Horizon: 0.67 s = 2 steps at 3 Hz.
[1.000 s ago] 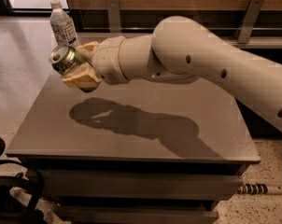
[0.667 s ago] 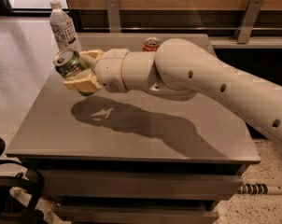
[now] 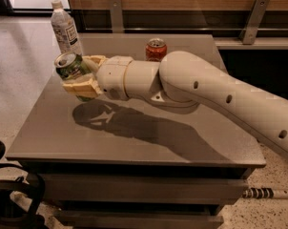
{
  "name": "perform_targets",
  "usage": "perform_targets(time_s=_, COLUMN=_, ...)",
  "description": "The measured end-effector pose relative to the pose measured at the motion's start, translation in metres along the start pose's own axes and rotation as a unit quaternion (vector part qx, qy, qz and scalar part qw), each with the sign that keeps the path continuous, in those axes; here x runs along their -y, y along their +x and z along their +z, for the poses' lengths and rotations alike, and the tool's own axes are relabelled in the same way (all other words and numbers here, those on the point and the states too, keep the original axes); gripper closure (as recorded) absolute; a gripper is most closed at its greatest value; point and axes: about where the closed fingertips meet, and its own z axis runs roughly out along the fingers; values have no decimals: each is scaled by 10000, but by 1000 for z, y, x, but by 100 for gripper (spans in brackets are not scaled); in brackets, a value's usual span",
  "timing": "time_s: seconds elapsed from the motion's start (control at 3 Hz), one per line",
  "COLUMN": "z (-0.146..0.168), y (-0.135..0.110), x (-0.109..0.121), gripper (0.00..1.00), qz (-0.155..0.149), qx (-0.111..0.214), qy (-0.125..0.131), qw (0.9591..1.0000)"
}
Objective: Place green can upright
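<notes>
Mid-carry, set-down not yet done. Clamped on the green can [image 3: 72, 68] with the gripper [image 3: 82, 74], above the left part of the table [image 3: 134, 142], seemingly clear of the surface. Gripped about the body, top tipped slightly leftward. Next, by judgement: straighten, lower until based, release. Near the bottle [image 3: 65, 27] at far left; well left of the red can [image 3: 156, 50].

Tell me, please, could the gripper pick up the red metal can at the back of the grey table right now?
Probably not: the gripper is shut on the green metal can, held tilted above the table. The red metal can stands upright and unobstructed beyond the arm.
</notes>
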Motion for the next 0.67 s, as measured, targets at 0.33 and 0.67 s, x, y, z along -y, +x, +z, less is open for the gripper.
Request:
perform_targets(time_s=0.33, z=-2, y=10, x=-3, gripper=100, qz=268, qx=164, qy=77, qw=9995)
perform_targets(time_s=0.67, z=2, y=16, x=-16, gripper=100, qz=525, qx=532, qy=103, qw=9971)
